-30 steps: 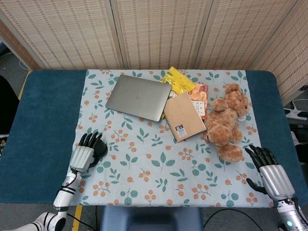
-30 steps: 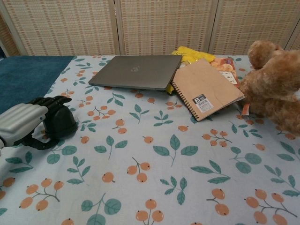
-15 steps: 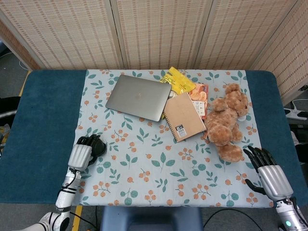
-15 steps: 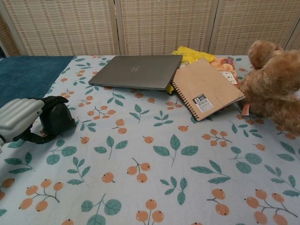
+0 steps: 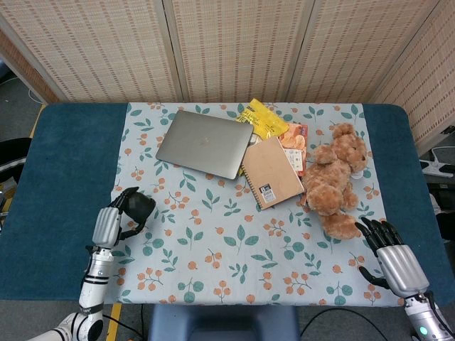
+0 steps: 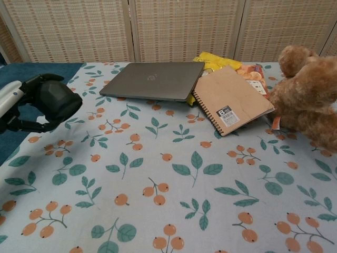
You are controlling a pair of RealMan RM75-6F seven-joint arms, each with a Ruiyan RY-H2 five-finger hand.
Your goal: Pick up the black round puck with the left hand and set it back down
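The black round puck (image 5: 141,207) (image 6: 57,100) hangs in the air above the left edge of the floral tablecloth (image 5: 242,234), gripped by my left hand (image 5: 114,222) (image 6: 21,105). The fingers curl over its top and the thumb presses from below. The puck is tilted, its flat face turned toward the table's middle. My right hand (image 5: 393,257) hovers above the front right of the table with its fingers spread and nothing in them; the chest view does not show it.
A grey closed laptop (image 5: 205,143) lies at the back centre. A brown spiral notebook (image 5: 271,172), yellow and orange snack packets (image 5: 264,119) and a brown teddy bear (image 5: 334,177) lie to its right. Blue table (image 5: 64,185) borders the cloth.
My left hand closed around the puck and lifted it off the cloth, moving up and slightly left. The right hand shifted a little.
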